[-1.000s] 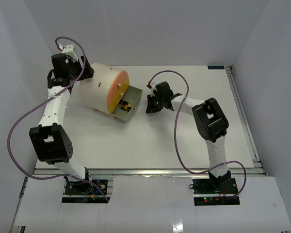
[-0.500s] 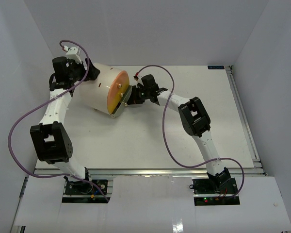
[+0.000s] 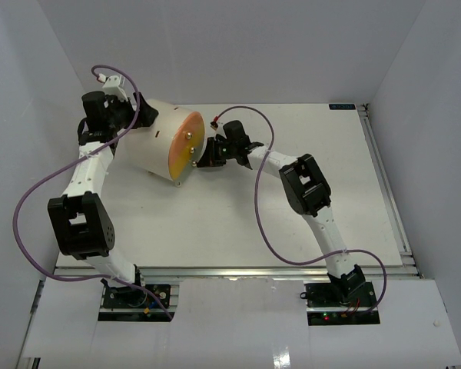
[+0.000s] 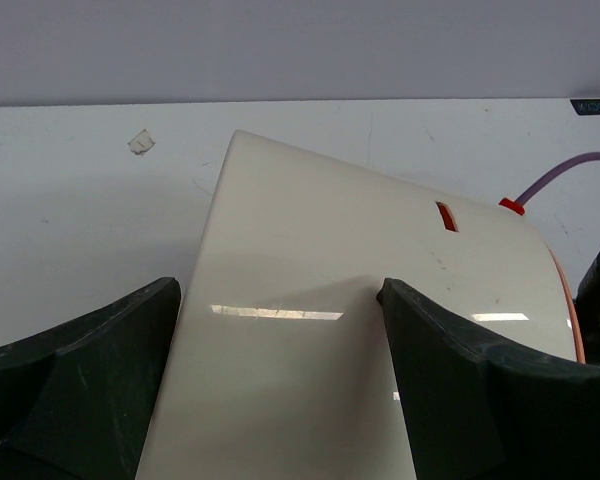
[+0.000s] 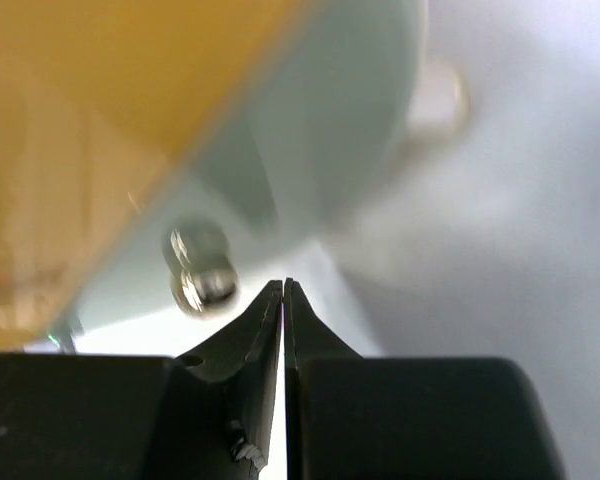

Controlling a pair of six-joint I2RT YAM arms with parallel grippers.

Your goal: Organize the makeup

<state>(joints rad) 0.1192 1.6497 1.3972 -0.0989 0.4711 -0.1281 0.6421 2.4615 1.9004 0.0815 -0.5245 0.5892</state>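
Right claw (image 5: pixel 283 288) recorded pressed together, empty, tips just beside the drawer knob (image 5: pixel 202 272) on the orange face (image 3: pixel 186 146). Left claw (image 4: pixel 278 295) spread over the cream cylinder (image 3: pixel 155 142). No makeup seen; judged shut inside.

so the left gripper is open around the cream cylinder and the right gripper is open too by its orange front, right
Wrong on one point: the right gripper is shut, its jaws pressed together in the right wrist view, beside a metal knob at the orange front. The left gripper does stand open around the cream cylinder.
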